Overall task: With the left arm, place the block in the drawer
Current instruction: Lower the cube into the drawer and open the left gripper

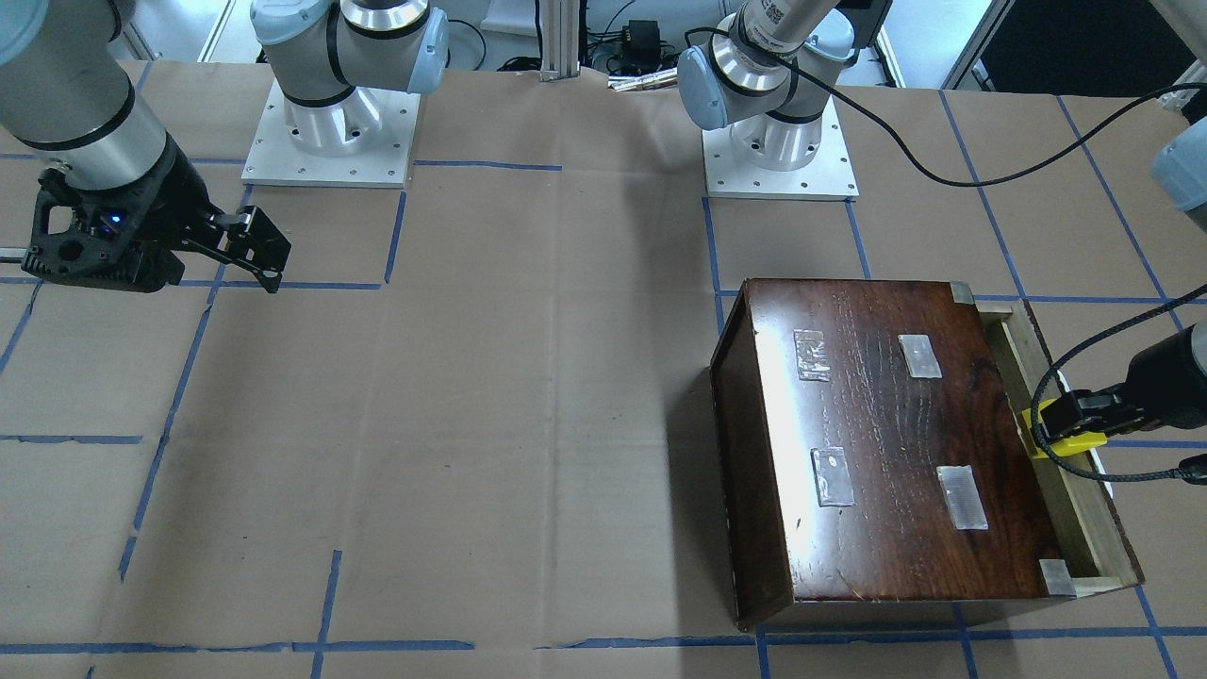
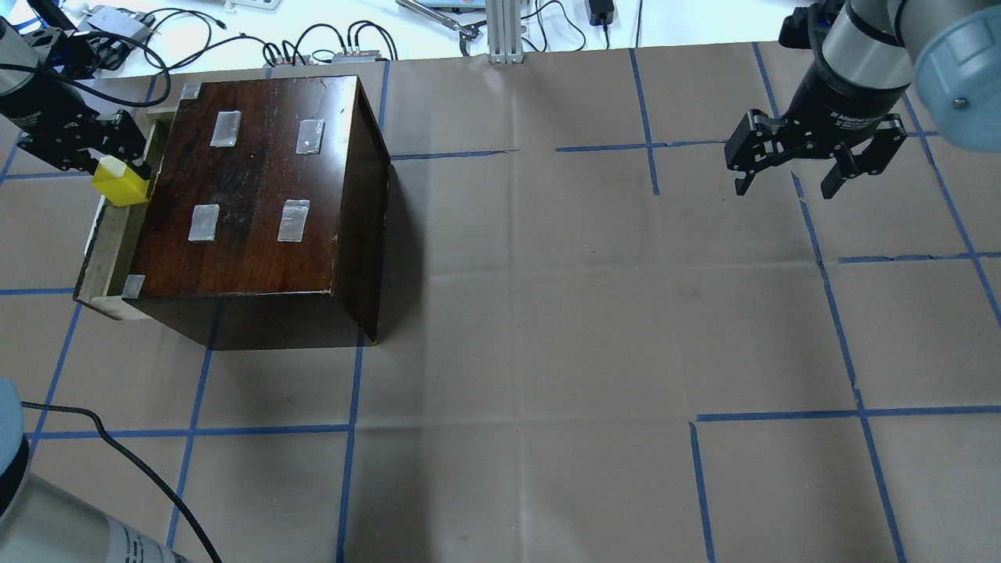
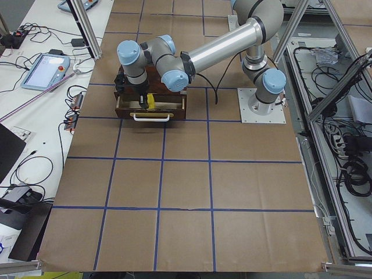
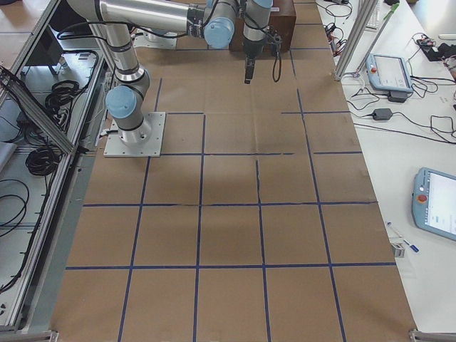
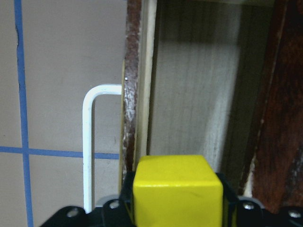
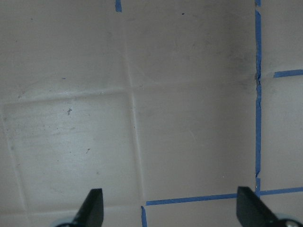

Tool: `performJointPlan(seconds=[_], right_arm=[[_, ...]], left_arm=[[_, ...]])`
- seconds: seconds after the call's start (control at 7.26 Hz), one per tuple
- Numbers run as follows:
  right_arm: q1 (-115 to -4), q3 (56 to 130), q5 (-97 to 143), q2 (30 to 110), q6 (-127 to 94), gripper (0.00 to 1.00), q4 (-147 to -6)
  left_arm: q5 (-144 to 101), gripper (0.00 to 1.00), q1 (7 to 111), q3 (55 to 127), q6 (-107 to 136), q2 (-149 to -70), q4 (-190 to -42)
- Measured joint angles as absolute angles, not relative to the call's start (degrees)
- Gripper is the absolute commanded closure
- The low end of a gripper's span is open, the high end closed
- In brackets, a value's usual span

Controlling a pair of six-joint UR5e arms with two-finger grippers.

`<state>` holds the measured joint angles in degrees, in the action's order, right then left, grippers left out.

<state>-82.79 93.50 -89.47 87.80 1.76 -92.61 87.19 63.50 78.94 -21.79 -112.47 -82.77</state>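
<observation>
Block (image 2: 120, 183) between left end effector (image 2: 117, 160) fingers

The block (image 2: 119, 186) is glowing bright yellow against the black left end effector (image 2: 117, 166). The drawer (image 5: 189, 94) is showing pale, streaky wood grain, with its handle (image 5: 87, 142) gleaming white at nine o'clock in the left wrist view. The cabinet (image 2: 258, 180) is shining dark reddish brown (four cloudy tape patches (image 2: 224, 128) are dotting its top). Blue tape lines (image 2: 649, 146) are crossing the brown-papered bench (image 2: 547, 313) in a grid. The right end effector (image 2: 784, 188) is showing black too.
</observation>
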Motion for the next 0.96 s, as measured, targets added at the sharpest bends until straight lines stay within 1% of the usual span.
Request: performJointPlan(seconds=[0.55, 0.96], right_arm=[[-82.79, 93.50, -89.47, 87.80, 1.76, 0.00, -92.64], [-82.79, 93.49, -89.47, 87.80, 1.76, 0.00, -92.64]], left_arm=[[87.83, 0.01, 63.42, 78.18, -21.87, -110.39, -83.29], [87.97, 0.01, 63.49, 78.90, -20.97, -106.69, -85.50]])
